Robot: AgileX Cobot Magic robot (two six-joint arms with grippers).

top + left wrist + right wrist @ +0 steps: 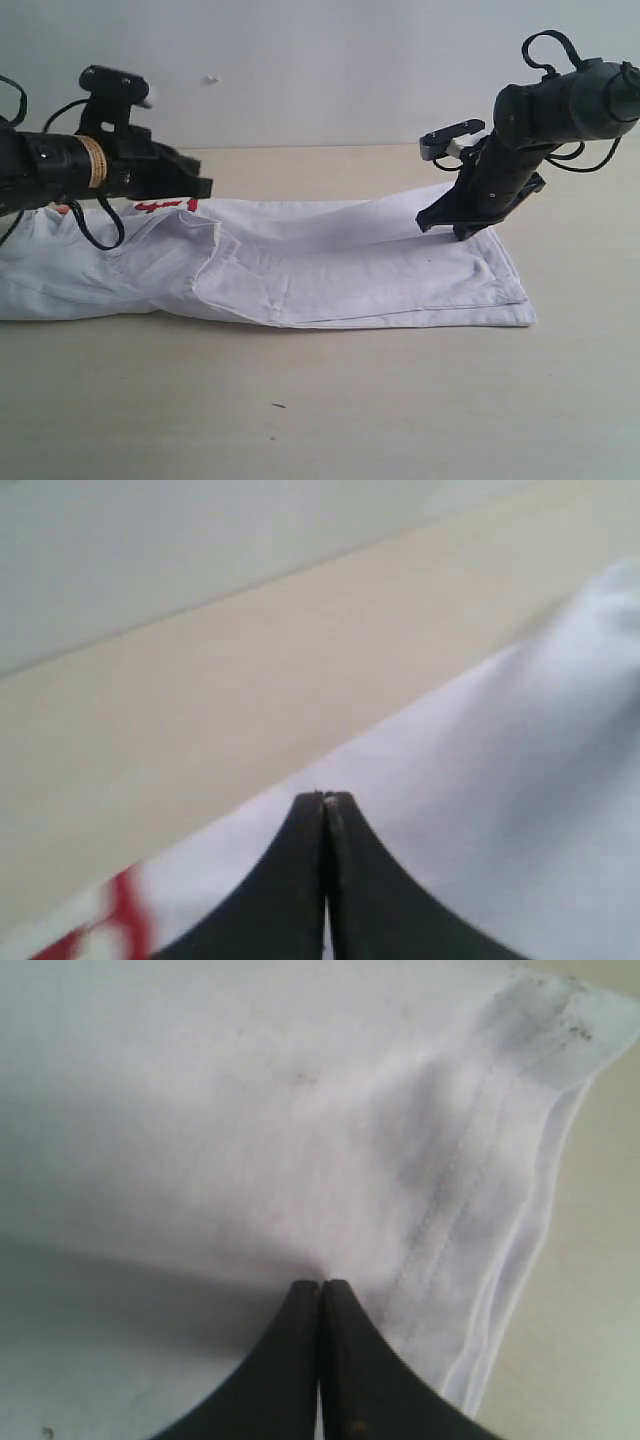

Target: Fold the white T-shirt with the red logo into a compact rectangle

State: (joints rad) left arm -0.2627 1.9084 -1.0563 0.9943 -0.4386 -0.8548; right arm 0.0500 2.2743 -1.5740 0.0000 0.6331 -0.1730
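Note:
The white T-shirt (350, 270) lies folded into a long band across the table. A bit of the red logo (165, 205) peeks out at its far edge on the left, and shows blurred (120, 920) in the left wrist view. My left gripper (203, 187) is shut, its tips (325, 796) raised above the cloth (500, 780) close to that far edge. My right gripper (452, 230) is shut on the shirt's right end near the hem. The cloth rises toward it there. In the right wrist view its tips (322, 1283) pinch a fold of the shirt (250, 1110) beside the stitched hem (450, 1210).
The beige table (300, 400) stretches in front of the shirt, with a small dark speck (277, 405) on it. A pale wall (300, 70) stands behind the table's back edge.

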